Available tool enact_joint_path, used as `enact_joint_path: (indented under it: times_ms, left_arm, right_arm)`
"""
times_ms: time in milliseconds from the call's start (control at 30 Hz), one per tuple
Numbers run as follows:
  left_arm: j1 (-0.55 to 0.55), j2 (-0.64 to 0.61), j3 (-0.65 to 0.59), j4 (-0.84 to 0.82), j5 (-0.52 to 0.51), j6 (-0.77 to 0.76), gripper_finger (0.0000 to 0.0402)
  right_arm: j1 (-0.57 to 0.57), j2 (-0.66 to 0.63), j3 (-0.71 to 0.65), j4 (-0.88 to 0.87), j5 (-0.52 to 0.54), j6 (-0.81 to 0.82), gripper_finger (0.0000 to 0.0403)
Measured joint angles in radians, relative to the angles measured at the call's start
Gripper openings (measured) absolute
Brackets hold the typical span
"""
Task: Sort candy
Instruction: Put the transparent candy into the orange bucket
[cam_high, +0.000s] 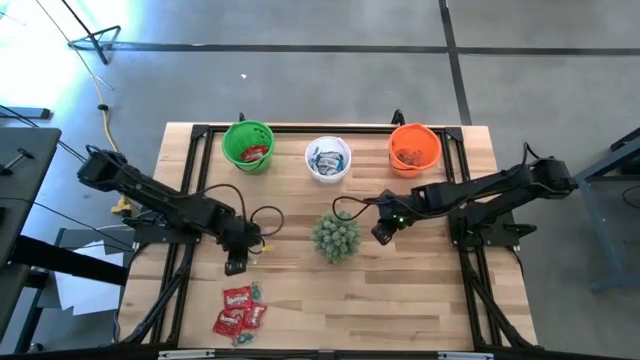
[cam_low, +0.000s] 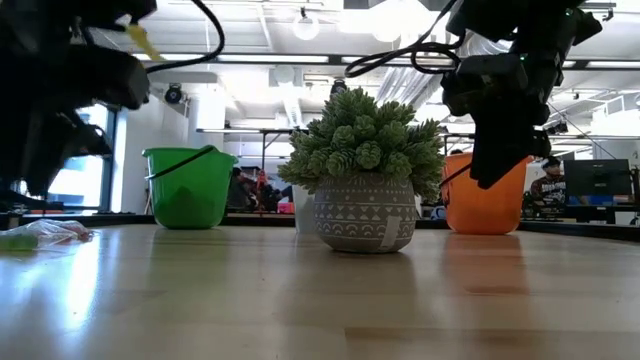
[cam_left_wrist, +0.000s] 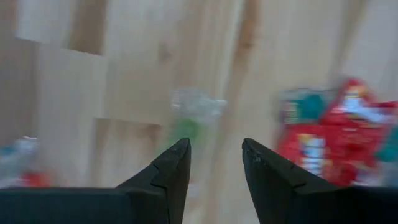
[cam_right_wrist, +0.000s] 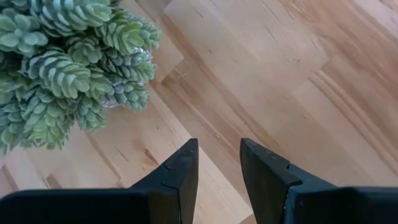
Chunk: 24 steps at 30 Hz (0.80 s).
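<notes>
A heap of candy in red wrappers (cam_high: 240, 310) lies on the wooden table near its front edge, left of the middle; in the left wrist view the red candy (cam_left_wrist: 336, 143) is blurred. One green sweet in a clear wrapper (cam_left_wrist: 186, 118) lies alone on the wood just ahead of my left gripper (cam_left_wrist: 214, 146), which stands open above the table with nothing between its fingers (cam_high: 236, 265). My right gripper (cam_right_wrist: 217, 146) is open and empty over bare wood, with the spiky green plant (cam_high: 335, 237) on its left (cam_high: 381, 235).
Three cups stand in a row at the far edge: green (cam_high: 248, 146), white (cam_high: 328, 160), orange (cam_high: 414, 148), each with sweets inside. The potted plant (cam_low: 365, 180) stands mid-table between the arms. Bare wood lies right of the candy heap.
</notes>
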Motion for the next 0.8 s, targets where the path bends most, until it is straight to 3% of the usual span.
enact_joint_path:
  times_ms: [200,400,667,800]
  left_arm:
    - [-0.026,0.096,0.0,-0.007,-0.058,0.057,0.0138]
    - [-0.072,0.153,0.0,-0.003,-0.031,0.008,0.0138]
    - [-0.135,0.256,0.007,0.024,-0.122,0.003,0.0138]
    - [-0.145,0.284,0.013,0.054,-0.132,-0.07,0.0136]
  right_arm:
    - [0.002,0.0,0.0,-0.002,-0.037,-0.008,0.0114]
    - [0.047,0.0,0.0,-0.005,-0.047,-0.004,0.0114]
    - [0.131,0.0,0.0,-0.008,-0.029,0.049,0.0114]
    - [0.162,0.0,0.0,-0.008,-0.013,0.081,0.0114]
